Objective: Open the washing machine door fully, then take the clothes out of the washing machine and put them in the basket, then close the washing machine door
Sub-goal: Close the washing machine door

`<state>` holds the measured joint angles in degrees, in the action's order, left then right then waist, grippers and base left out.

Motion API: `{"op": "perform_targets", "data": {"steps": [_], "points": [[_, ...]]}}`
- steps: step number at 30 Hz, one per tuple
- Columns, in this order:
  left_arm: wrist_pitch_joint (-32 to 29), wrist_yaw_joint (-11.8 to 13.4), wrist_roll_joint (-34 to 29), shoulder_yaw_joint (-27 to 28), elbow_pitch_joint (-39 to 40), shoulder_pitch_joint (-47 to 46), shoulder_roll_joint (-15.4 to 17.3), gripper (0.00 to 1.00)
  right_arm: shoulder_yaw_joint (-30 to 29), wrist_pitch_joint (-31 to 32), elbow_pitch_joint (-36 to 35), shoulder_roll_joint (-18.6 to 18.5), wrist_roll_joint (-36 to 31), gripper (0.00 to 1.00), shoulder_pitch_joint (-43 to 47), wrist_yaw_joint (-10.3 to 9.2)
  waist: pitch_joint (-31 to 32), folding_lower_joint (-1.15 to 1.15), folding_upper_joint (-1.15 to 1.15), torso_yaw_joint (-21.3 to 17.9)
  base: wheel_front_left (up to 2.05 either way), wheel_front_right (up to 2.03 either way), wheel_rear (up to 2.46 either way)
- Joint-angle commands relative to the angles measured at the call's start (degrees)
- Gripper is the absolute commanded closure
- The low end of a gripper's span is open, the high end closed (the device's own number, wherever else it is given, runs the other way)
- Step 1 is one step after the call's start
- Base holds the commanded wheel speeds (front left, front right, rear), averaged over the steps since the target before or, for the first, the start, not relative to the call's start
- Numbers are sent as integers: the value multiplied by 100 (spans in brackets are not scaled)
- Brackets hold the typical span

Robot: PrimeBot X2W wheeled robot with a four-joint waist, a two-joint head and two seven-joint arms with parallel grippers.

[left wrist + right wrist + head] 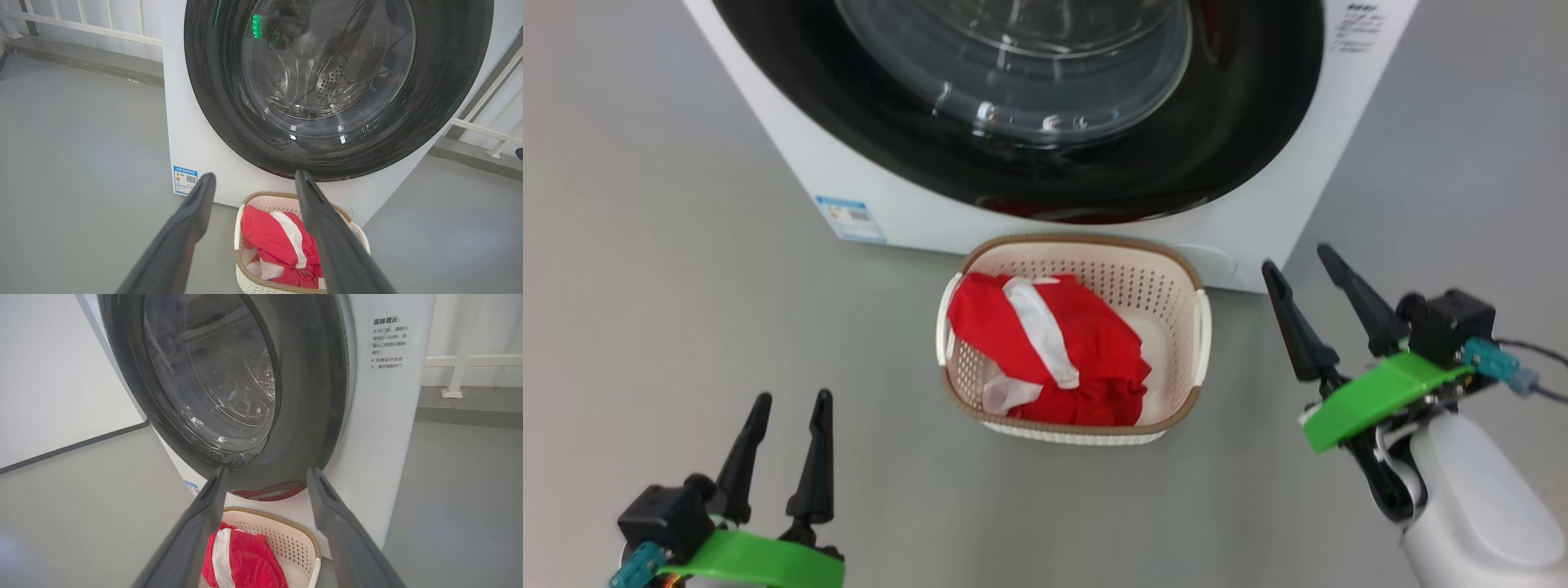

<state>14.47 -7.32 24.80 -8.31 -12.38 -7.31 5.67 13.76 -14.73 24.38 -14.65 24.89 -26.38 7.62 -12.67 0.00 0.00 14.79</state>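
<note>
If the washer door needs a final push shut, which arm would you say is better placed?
Probably right: the right tool, open, sits nearer the door; the left tool hangs farther back.

One big white front-loading washing machine (792, 155). It has one large round door (1217, 139) with a glossy black rim and a bulging clear glass window. The machine's front bears one small blue label (850, 219) and one block of grey printed text (1356, 28).

One small cream perforated plastic basket (1168, 286) with a brown woven-look rim and two white side handles (1202, 327).

The bright red clothes (1086, 343) with white stripes make one heap. How many garments are in it cannot be told.

Two claws, the left claw (792, 396) and the right claw (1296, 256). Each has two long dark fingers (813, 465), four in all. There are two green plastic brackets (1380, 392), one per claw.
</note>
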Motion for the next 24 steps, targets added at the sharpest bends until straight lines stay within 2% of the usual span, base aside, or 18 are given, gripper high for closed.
{"op": "perform_targets", "data": {"steps": [1, 24], "points": [[52, -17, -3, 232, 86, 27, 192, 0, 53, -27, -180, 38, 43, 0, 163, -13, 250, 0, 0, -216, 0, 0, 0], [52, -17, -116, 717, -11, 584, 413, 0, -510, -27, -452, 125, -4, 0, 1360, -13, 831, 0, 0, -1212, 0, 0, 0]]}}
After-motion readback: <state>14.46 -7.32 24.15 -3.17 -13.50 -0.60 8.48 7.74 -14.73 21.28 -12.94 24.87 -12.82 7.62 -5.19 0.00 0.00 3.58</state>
